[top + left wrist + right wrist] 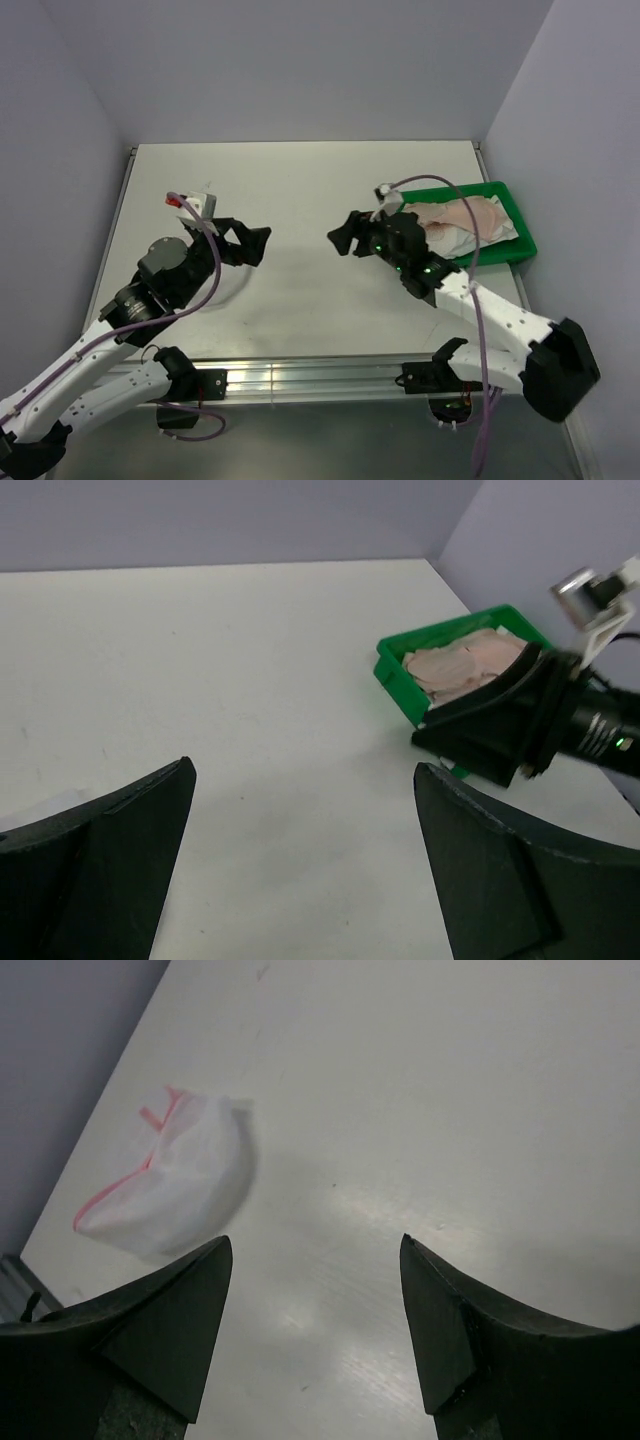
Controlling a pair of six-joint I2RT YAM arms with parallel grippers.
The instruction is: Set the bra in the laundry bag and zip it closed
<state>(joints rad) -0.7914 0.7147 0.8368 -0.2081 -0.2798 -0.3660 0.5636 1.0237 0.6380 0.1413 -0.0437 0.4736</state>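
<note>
The pale pink-beige bra lies in a green tray at the right of the table; in the left wrist view the bra shows above the tray's near wall. The laundry bag, white mesh with a pink-red zip line, lies on the table ahead and to the left of my right gripper; from above my left arm hides it. Both grippers hover open over bare table, facing each other: the left gripper mid-left, the right gripper just left of the tray. Neither holds anything.
The table's right edge runs beside the tray, close to the wall. A raised rail lies along the near edge by the arm bases. The right arm's black wrist stands in front of the tray in the left wrist view.
</note>
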